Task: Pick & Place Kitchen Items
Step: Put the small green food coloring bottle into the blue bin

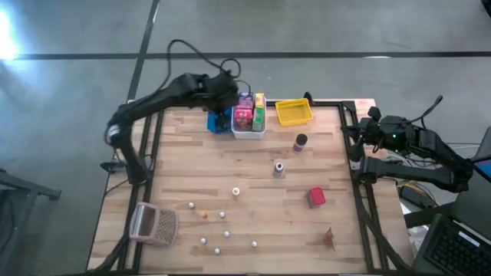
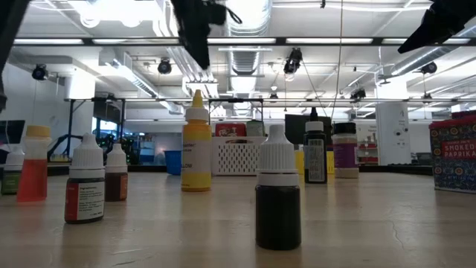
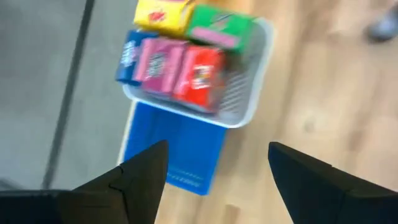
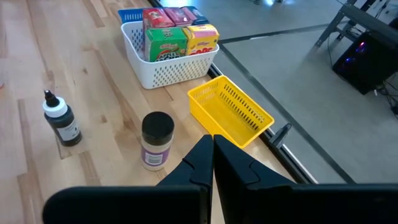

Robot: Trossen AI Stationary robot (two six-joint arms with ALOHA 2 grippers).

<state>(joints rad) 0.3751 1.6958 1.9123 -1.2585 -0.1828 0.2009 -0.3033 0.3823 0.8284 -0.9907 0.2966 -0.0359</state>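
My left gripper (image 1: 227, 103) (image 3: 214, 177) hangs open above the far-left bins, its fingers over the blue bin (image 3: 174, 146), with nothing between them. Beside that bin the white bin (image 1: 250, 132) (image 3: 252, 106) holds pink, red, green, yellow and blue boxes (image 3: 180, 65) standing upright. On the table stand a red box (image 1: 315, 197), a dark-lidded jar (image 1: 300, 141) (image 4: 157, 140) and a dropper bottle (image 1: 279, 169) (image 4: 61, 118). Several small white-capped bottles stand near the front. My right gripper (image 1: 359, 139) (image 4: 211, 155) waits shut at the table's right edge.
A yellow bin (image 1: 294, 113) (image 4: 230, 112) lies at the far edge, right of the white bin. A pinkish mesh basket (image 1: 153, 224) rests at the near left corner. A small brown thing (image 1: 328, 239) lies near the front right. The low view shows several small bottles (image 2: 277, 197) standing close by.
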